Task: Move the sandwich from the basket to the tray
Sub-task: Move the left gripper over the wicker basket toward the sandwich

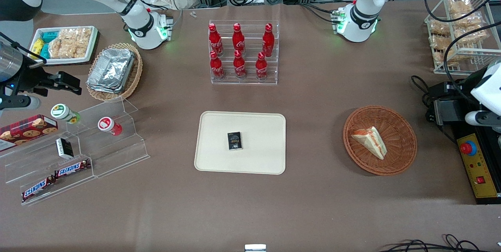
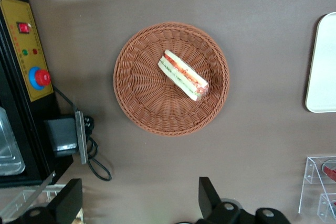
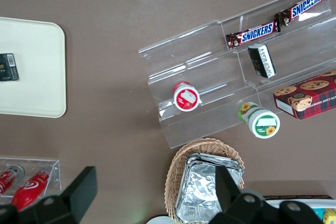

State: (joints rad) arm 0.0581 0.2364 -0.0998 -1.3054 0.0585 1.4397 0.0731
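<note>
Inside the basket [image 1: 379, 140], toward the working arm's end of the table, lies the sandwich [image 1: 370, 141]; the tray [image 1: 240, 142] holds a small dark box [image 1: 234, 141]. The wrist view shows the gripper [image 2: 137, 203], jaws wide, above bare table beside the basket. Best to centre over the wedge and close across its flat bread faces.

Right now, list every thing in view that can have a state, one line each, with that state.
sandwich: lying in the basket, not gripped.
basket: on the table, holding only the sandwich.
tray: flat on the table, carrying a small black box.
gripper: open, high above the table beside the basket, holding nothing.
cola bottles: six, upright in the clear rack, capped.
</note>
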